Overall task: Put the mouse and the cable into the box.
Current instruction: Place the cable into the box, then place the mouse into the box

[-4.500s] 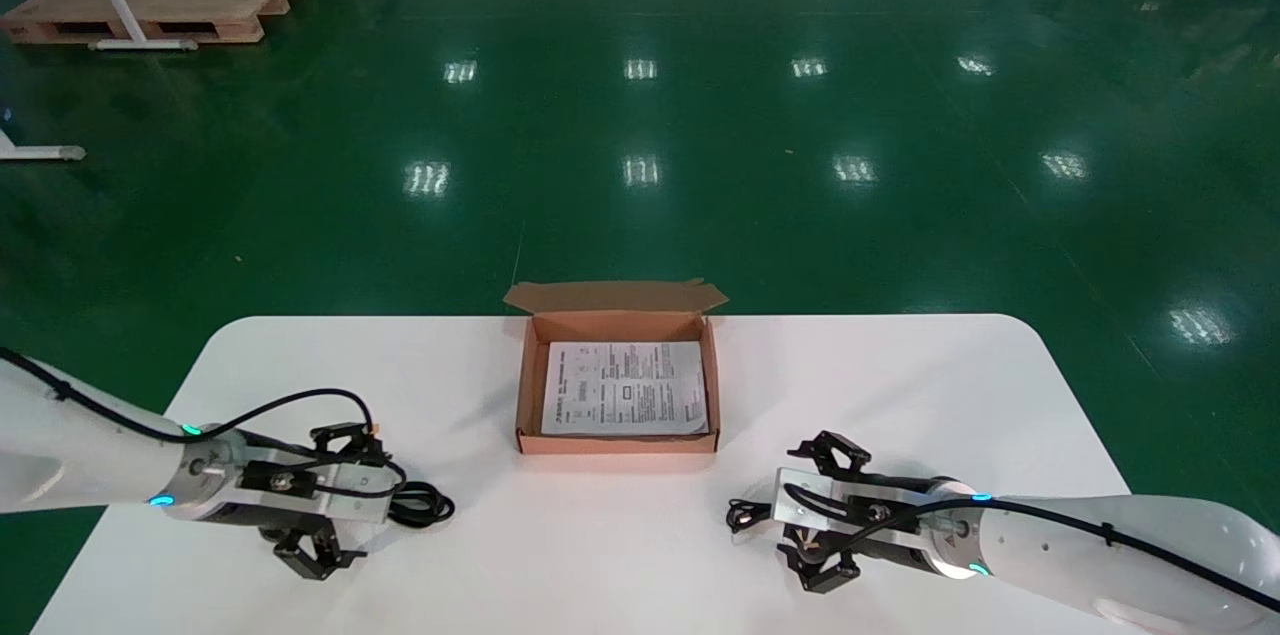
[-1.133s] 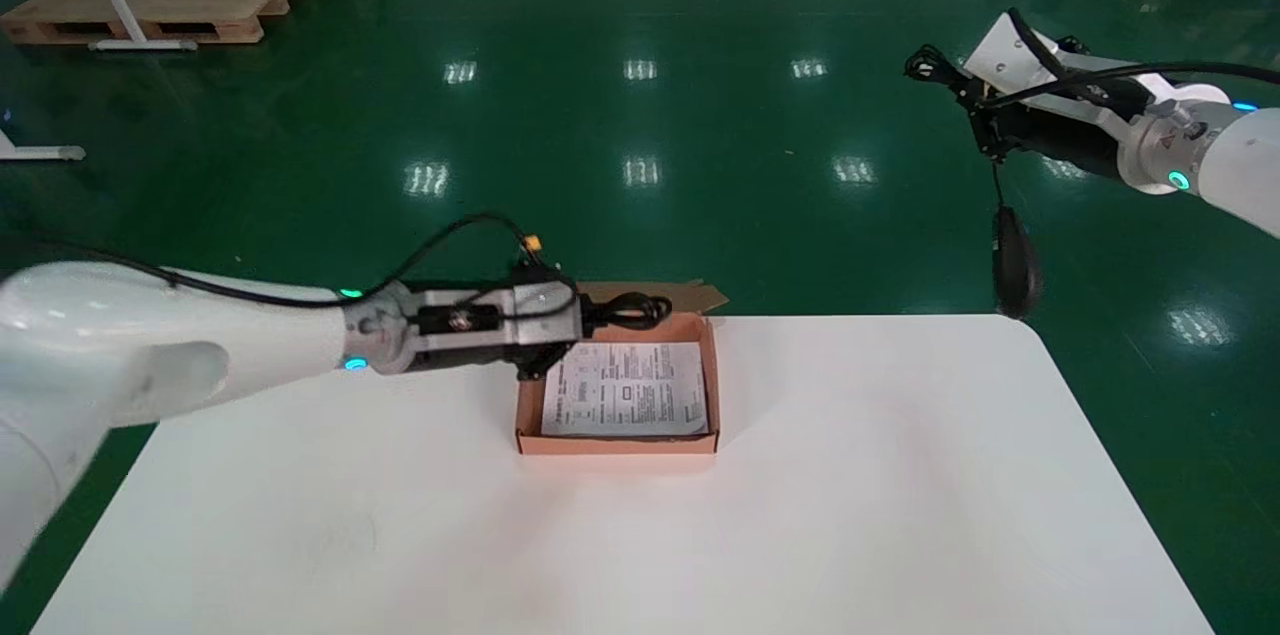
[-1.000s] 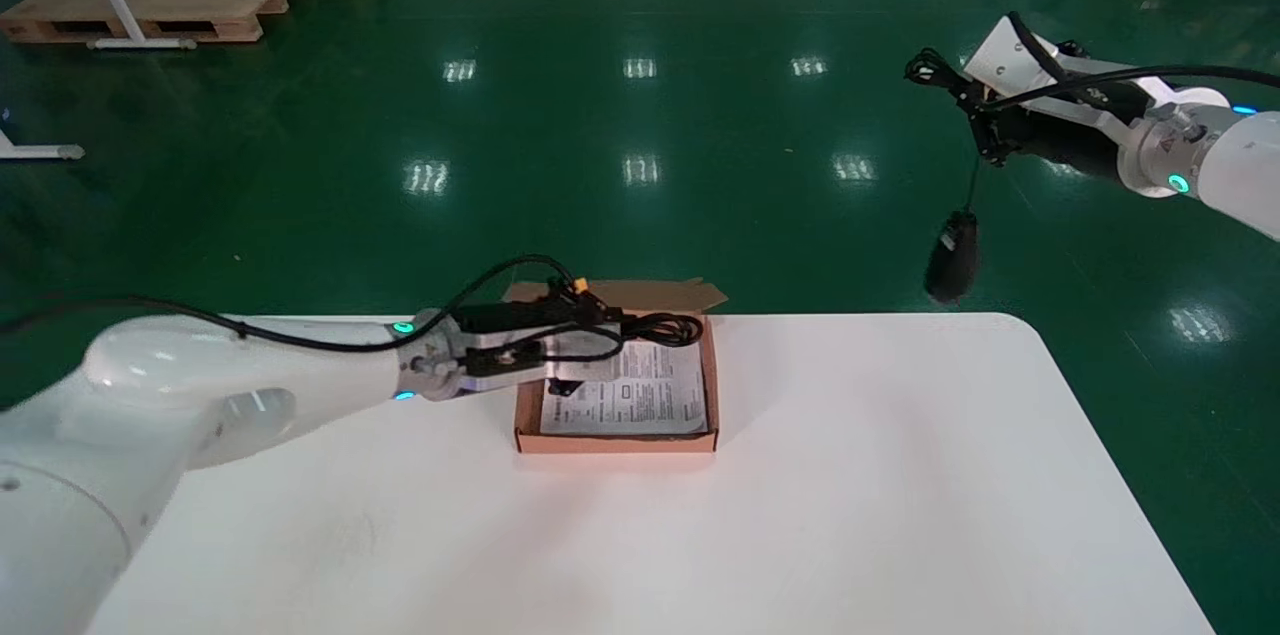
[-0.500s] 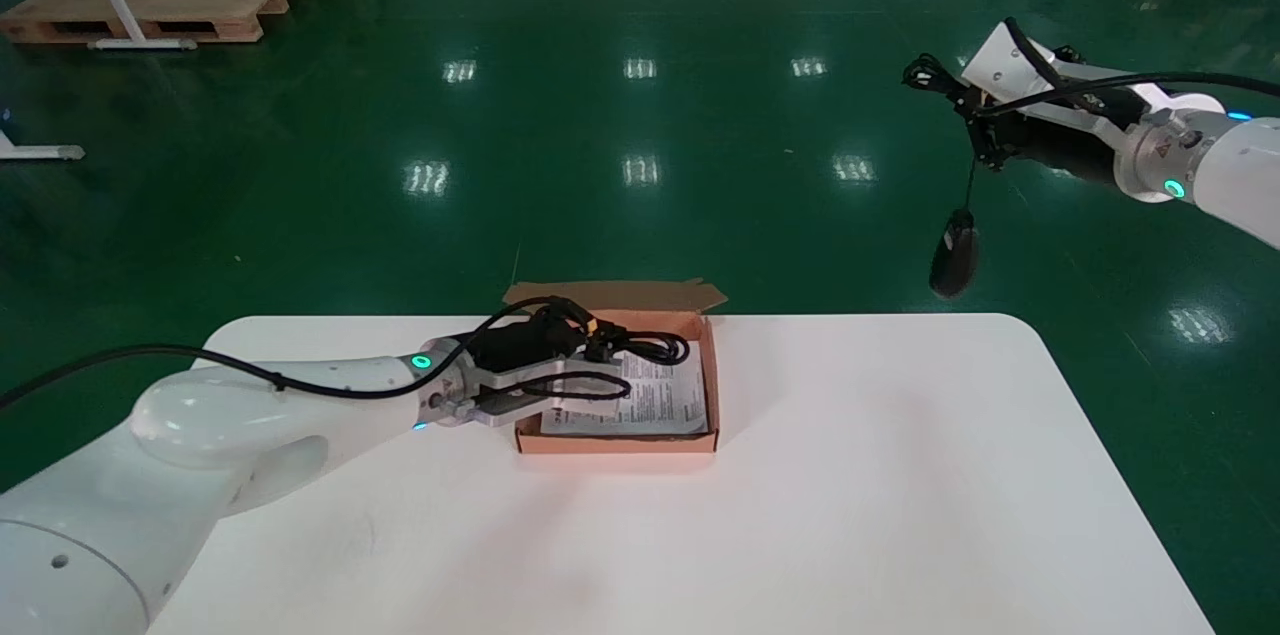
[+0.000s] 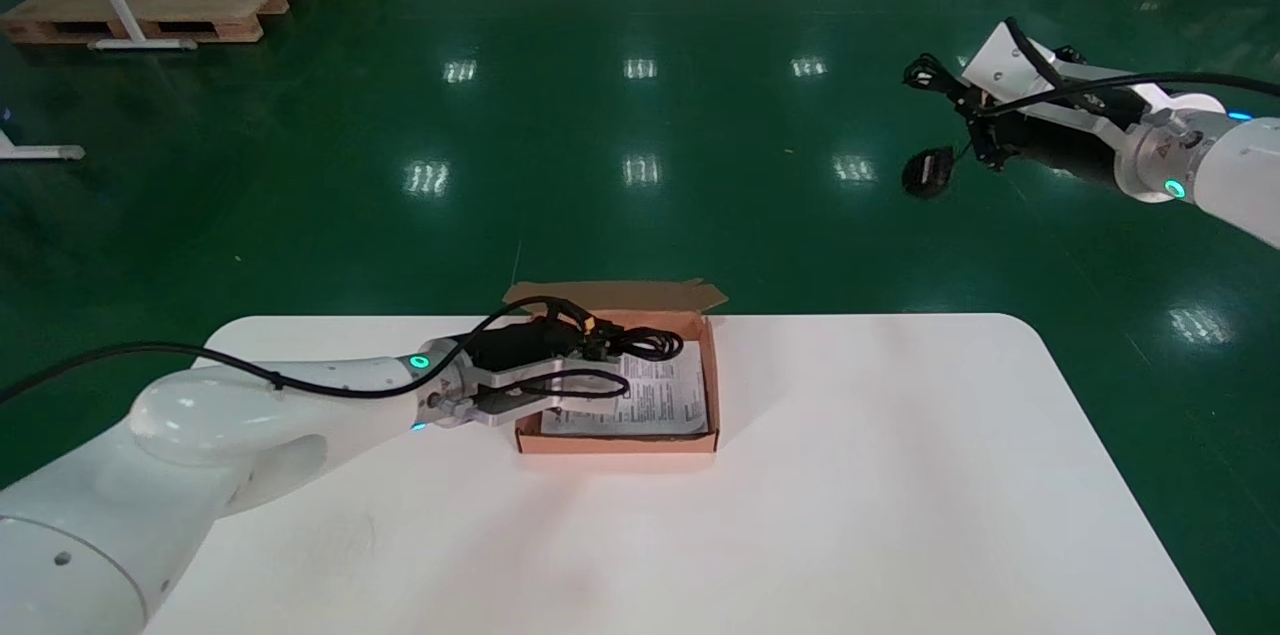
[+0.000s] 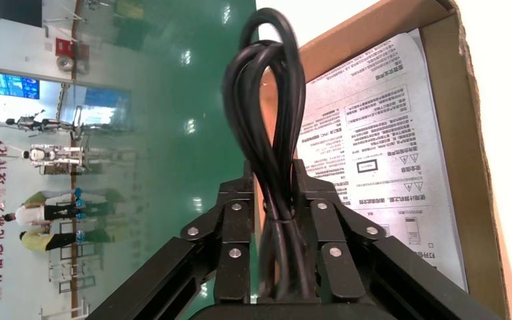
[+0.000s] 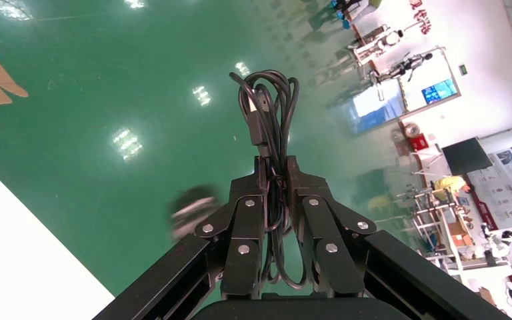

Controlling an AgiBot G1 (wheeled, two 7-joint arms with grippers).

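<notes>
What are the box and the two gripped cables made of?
Box: matte brown cardboard, raw flap edges. Cable in the left gripper, over the box: thick black rubber or plastic sheath, slight sheen. Mouse cord in the right gripper: thinner, similar sheath.

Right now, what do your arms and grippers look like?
The left arm and right arm are glossy white shells with teal wrist lights and external black wiring. The left gripper and right gripper have black linkage fingers with silver screws.
</notes>
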